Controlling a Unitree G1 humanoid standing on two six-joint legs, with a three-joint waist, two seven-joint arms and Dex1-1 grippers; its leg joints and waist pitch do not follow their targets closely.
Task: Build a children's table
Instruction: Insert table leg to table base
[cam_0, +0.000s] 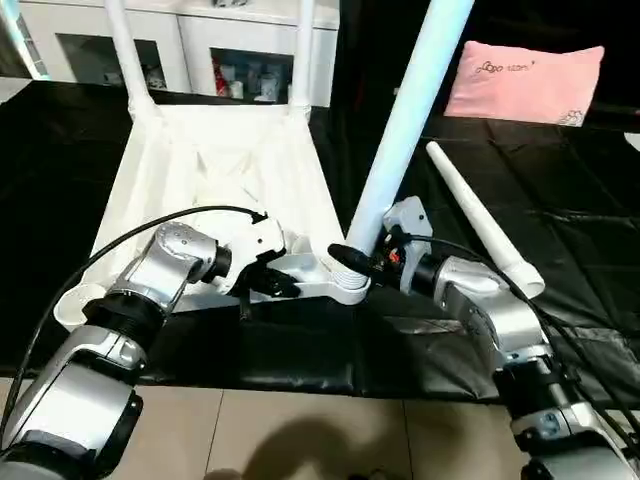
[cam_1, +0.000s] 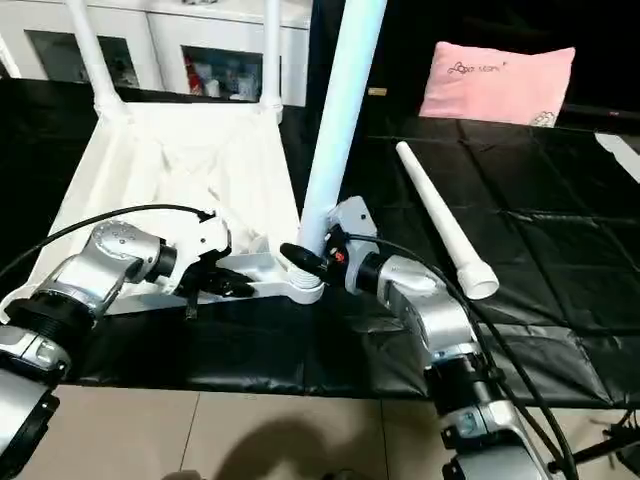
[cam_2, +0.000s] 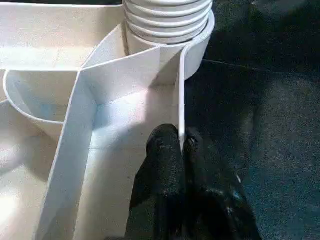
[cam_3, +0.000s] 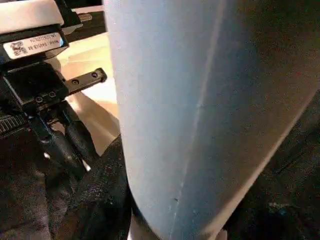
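The upturned children's table (cam_0: 215, 165) lies left of centre in the head views on a black sheet (cam_0: 560, 210), two legs (cam_0: 122, 50) standing at its far corners. The left gripper (cam_2: 181, 145) has its fingers clenched on the thin near rim wall. The right gripper (cam_0: 352, 258) grasps the base of a tilted leg (cam_0: 405, 115) seated in the near corner socket (cam_0: 345, 288). A loose leg (cam_0: 480, 215) lies right of centre, and a pink pillow (cam_0: 525, 82) rests at upper right.
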